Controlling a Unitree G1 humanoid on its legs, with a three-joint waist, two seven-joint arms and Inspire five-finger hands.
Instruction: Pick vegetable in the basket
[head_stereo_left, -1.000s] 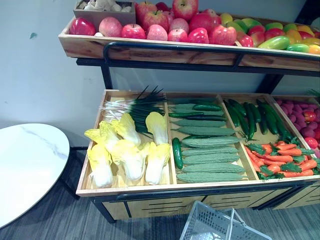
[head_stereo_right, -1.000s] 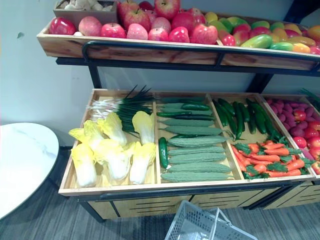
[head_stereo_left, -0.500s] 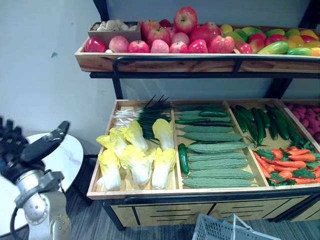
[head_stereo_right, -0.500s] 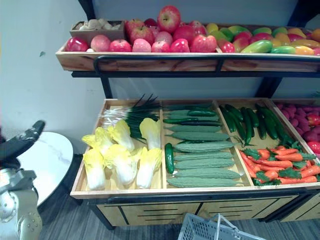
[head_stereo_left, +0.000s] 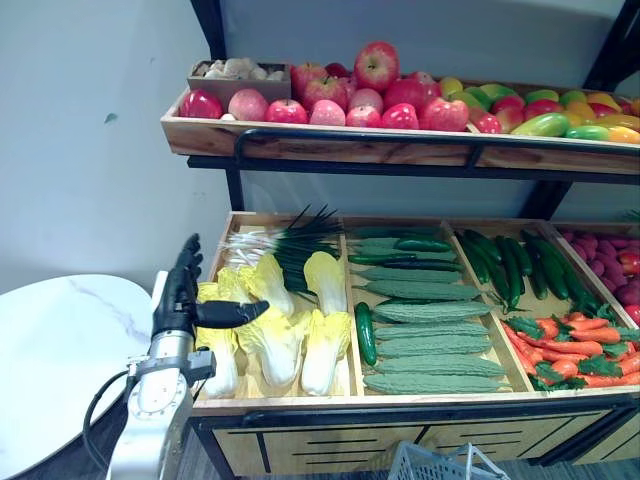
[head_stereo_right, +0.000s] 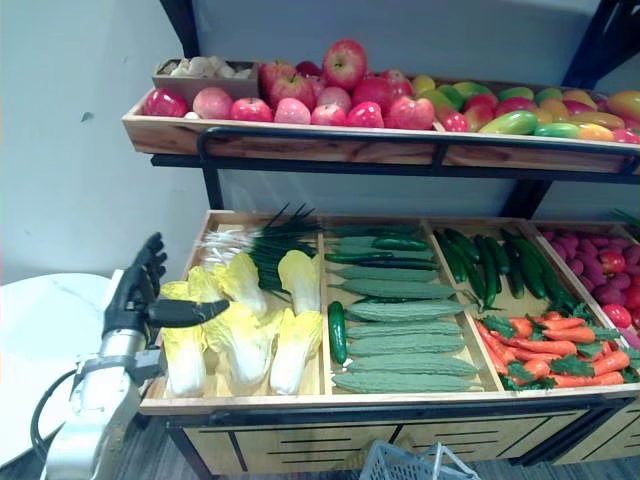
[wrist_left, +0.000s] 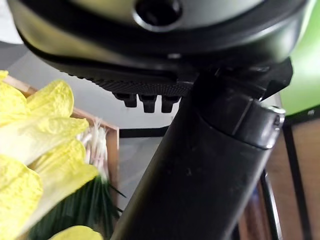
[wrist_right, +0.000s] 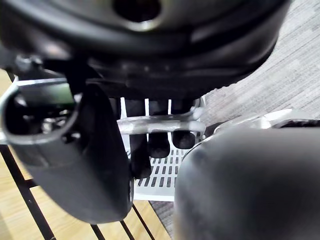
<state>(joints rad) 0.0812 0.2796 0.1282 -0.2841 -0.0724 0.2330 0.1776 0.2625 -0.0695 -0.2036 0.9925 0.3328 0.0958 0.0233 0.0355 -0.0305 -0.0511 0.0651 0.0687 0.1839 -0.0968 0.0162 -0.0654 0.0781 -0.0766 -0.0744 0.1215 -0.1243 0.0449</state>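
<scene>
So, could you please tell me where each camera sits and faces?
Left eye view: head, looking down at the produce stand; open left hand by the napa cabbages.
Right eye view: same scene, slightly offset.
Left wrist view: looks past the left thumb at cabbages and scallions.
Right wrist view: looks down past the right hand, fingers curled round the basket handle.
Shared: cabbages, in eye and left wrist views.

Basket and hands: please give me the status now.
Left hand open beside cabbages, holding nothing. Right hand shut on basket handle. Basket low, before vegetable stand. No obstacle seen.
</scene>
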